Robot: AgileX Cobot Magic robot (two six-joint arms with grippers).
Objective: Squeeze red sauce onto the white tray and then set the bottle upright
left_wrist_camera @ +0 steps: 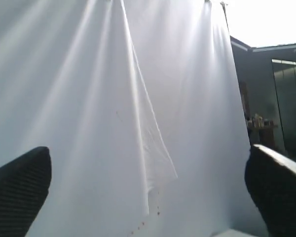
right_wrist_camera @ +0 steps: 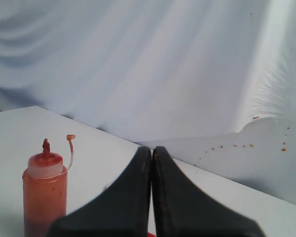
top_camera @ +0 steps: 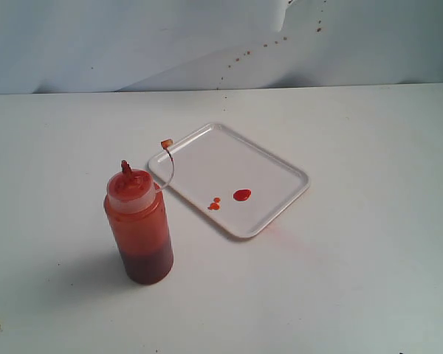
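The bottle (top_camera: 139,228) stands upright on the white table, left of the white tray (top_camera: 280,168); its nozzle points up and the tethered tip cap (top_camera: 166,143) hangs over the tray's corner. Blobs of red sauce (top_camera: 241,195) lie on the tray near its front edge. Neither gripper shows in the exterior view. My left gripper (left_wrist_camera: 148,197) is open, its two black fingers (left_wrist_camera: 19,190) wide apart, facing the white backdrop with nothing between them. My right gripper (right_wrist_camera: 152,153) is shut and empty, with the bottle (right_wrist_camera: 43,190) standing apart from it on the table.
A white cloth backdrop (top_camera: 133,40) with small red spatters (top_camera: 240,55) hangs behind the table. A dark doorway and shelf (left_wrist_camera: 271,113) show past the cloth's edge in the left wrist view.
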